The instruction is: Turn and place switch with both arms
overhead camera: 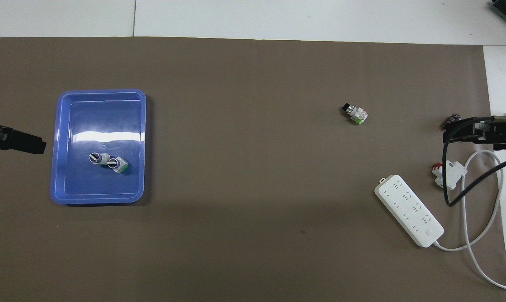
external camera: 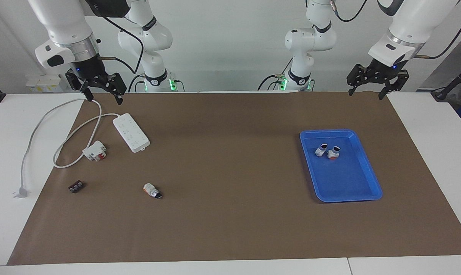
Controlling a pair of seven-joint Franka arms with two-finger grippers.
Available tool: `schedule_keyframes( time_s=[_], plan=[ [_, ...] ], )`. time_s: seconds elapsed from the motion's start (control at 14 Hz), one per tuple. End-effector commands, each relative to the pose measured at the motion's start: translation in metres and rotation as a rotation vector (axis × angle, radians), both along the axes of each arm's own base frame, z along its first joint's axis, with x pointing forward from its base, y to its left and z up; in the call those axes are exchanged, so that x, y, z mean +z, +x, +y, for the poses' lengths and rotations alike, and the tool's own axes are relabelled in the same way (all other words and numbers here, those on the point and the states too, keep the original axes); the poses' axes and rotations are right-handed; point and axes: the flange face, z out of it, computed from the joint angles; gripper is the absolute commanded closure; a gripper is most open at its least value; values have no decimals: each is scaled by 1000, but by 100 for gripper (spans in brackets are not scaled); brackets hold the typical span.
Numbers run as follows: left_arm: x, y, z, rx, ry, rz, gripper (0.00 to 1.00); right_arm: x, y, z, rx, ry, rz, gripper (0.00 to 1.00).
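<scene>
One switch lies on its side on the brown mat, farther from the robots than the power strip; it also shows in the overhead view. Two more switches lie side by side in the blue tray, also seen from overhead. My right gripper is open and empty, up in the air over the cable at the right arm's end. My left gripper is open and empty, up in the air over the mat's edge at the left arm's end.
A white power strip with a looping cable and a plug lies at the right arm's end. A white-and-red boxy block sits beside the strip. A tiny dark flat block lies farther out. The mat covers the table's middle.
</scene>
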Motion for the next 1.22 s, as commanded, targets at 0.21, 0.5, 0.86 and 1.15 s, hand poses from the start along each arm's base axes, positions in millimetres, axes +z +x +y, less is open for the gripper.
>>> schedule_keyframes(
  time_s=[0.21,0.5,0.86,1.15],
  plan=[
    [3,-6,8,8,-1,18,0,2,-4,0,-10,-13,6,0],
    [1,-5,10,16,1,33,0,2,-5,0,-3,-13,4,0],
    [0,-9,1,-3,2,35,0,2,-7,-1,-7,-13,15,0],
    [1,-10,3,2,1,33,0,2,-9,-1,-18,-11,13,0]
  ],
)
